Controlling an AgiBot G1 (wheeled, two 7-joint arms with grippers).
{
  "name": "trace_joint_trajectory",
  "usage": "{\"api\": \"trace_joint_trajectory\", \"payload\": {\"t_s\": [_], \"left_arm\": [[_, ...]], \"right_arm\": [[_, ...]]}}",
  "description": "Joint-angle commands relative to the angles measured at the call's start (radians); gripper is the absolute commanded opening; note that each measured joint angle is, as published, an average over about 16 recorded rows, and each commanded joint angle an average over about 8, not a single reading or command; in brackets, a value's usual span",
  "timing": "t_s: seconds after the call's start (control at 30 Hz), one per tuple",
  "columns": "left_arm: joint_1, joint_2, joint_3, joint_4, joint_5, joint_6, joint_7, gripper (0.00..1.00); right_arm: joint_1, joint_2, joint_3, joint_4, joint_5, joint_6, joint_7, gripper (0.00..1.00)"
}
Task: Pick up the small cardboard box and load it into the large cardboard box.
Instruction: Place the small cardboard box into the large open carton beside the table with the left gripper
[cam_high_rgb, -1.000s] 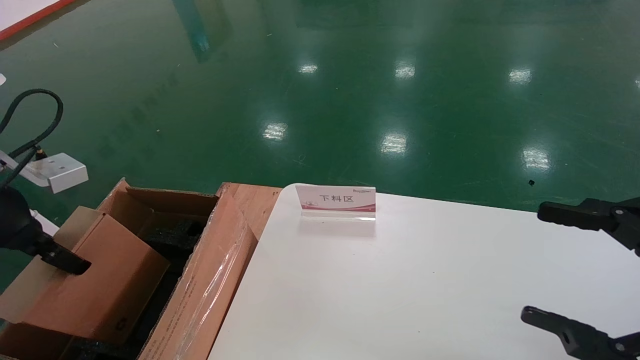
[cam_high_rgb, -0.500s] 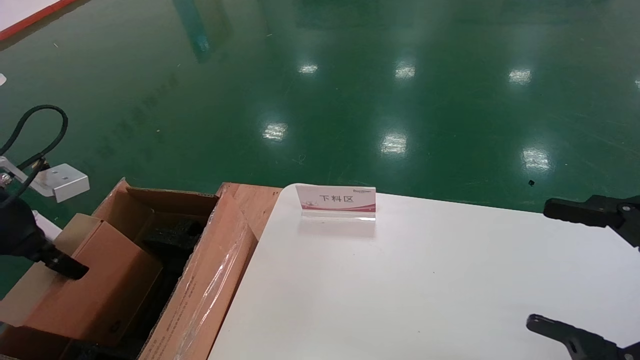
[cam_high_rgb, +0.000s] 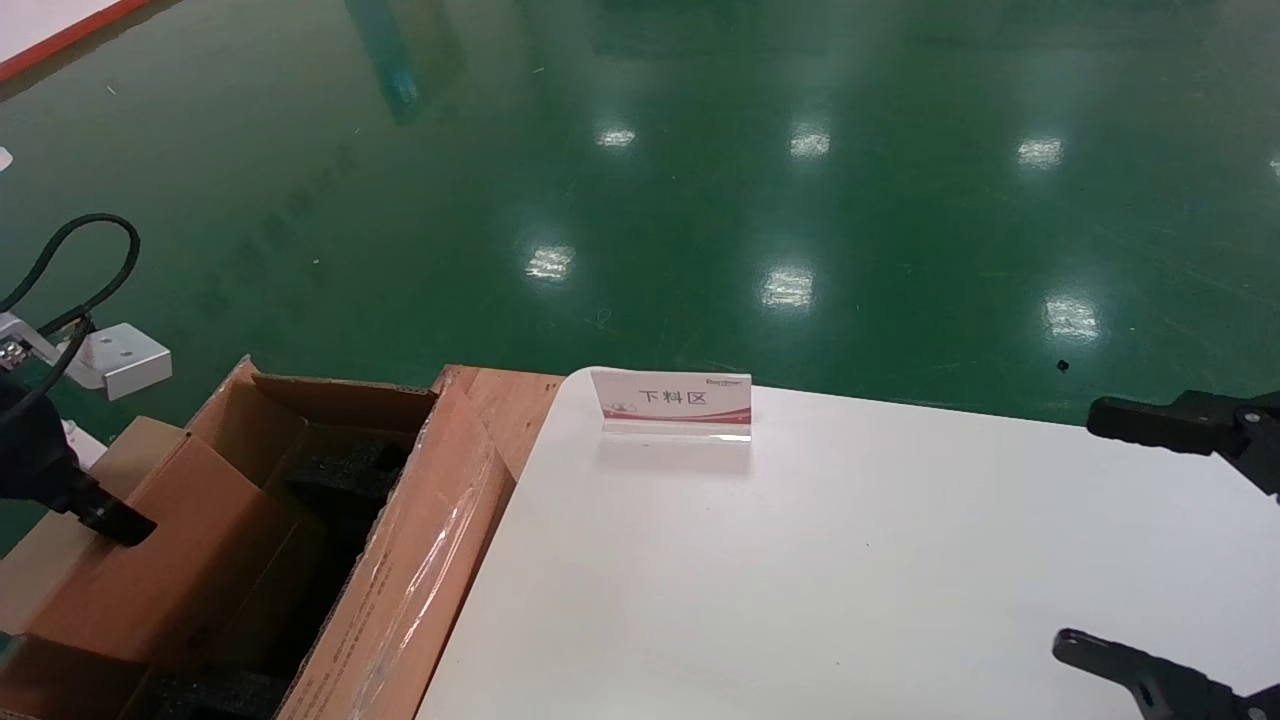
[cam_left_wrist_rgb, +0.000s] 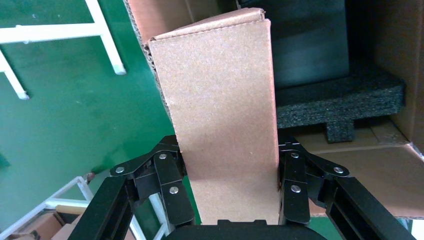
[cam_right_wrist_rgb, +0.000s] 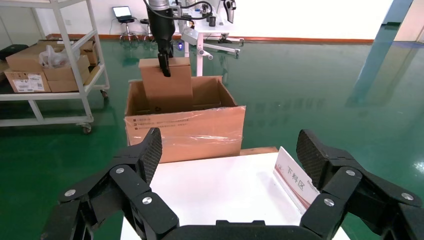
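Observation:
The small cardboard box (cam_high_rgb: 170, 560) is plain tan and stands on edge, its lower part down inside the large cardboard box (cam_high_rgb: 420, 560) at the table's left end. My left gripper (cam_high_rgb: 110, 522) is shut on its upper edge. In the left wrist view the small box (cam_left_wrist_rgb: 220, 120) sits between the fingers (cam_left_wrist_rgb: 172, 192), with black foam (cam_left_wrist_rgb: 340, 97) inside the large box beyond. In the right wrist view the small box (cam_right_wrist_rgb: 167, 85) sticks up out of the large box (cam_right_wrist_rgb: 185, 132). My right gripper (cam_high_rgb: 1120, 540) is open over the table's right side.
A white table (cam_high_rgb: 850, 580) fills the right half, with a small sign stand (cam_high_rgb: 675, 405) near its back edge. A wooden surface (cam_high_rgb: 505, 400) lies under the large box. Green floor lies beyond. A shelving cart with cartons (cam_right_wrist_rgb: 45, 65) stands far off.
My left gripper has moved left and lowered the small box deeper into the large box; its recycling mark still shows just above the rim in the right wrist view. The right gripper has shifted slightly right.

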Motion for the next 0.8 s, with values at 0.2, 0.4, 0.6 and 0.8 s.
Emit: {"api": "trace_joint_trajectory", "payload": {"t_s": [0.2, 0.4, 0.6, 0.8], "left_arm": [[0.014, 0.005, 0.003, 0.018, 0.016, -0.020, 0.011, 0.00], [0.031, 0.010, 0.005, 0.042, 0.024, -0.042, 0.027, 0.00], [0.057, 0.015, 0.006, 0.068, 0.021, -0.068, 0.040, 0.00], [0.083, 0.023, 0.006, 0.095, 0.015, -0.093, 0.056, 0.00]], "right_arm": [[0.000, 0.000, 0.000, 0.000, 0.000, 0.000, 0.000, 1.00], [0.000, 0.000, -0.001, 0.000, 0.000, 0.000, 0.000, 1.00], [0.000, 0.000, -0.001, 0.000, 0.001, 0.000, 0.000, 1.00], [0.000, 0.001, -0.001, 0.000, 0.001, 0.001, -0.001, 1.00]]}}
